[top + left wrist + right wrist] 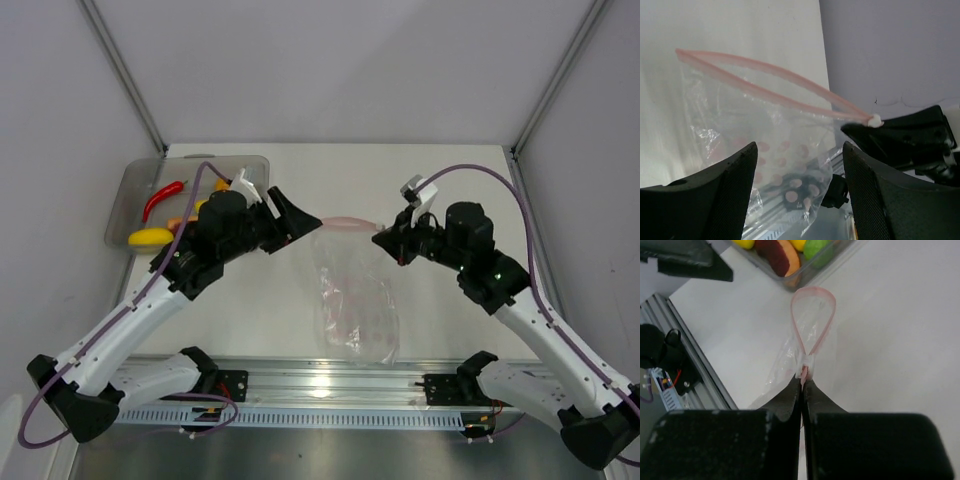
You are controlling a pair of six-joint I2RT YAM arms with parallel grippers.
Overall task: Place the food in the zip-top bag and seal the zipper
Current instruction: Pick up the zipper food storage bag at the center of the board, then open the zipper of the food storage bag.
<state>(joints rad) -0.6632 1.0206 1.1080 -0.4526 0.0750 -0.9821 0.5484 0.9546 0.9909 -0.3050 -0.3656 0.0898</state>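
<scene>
The clear zip-top bag [355, 300] hangs above mid-table, its pinkish-red zipper [345, 222] standing open in a loop. My right gripper [385, 240] is shut on the zipper's right end, just behind a white slider [805, 364]; the right wrist view shows the gripper [803, 379] pinching the strip [796, 315]. My left gripper [290, 215] is open and empty by the mouth's left end; its wrist view shows it [800, 146] facing the open bag [765, 140]. The food sits in a grey tray [135, 185]: red chili [162, 198], yellow piece [150, 237], orange-red slice [782, 255], green fruit [817, 250].
The tray stands at the back left corner against the left wall. A metal rail [330, 385] runs along the near table edge, under the bag's bottom end. White walls close in the table on the left, back and right.
</scene>
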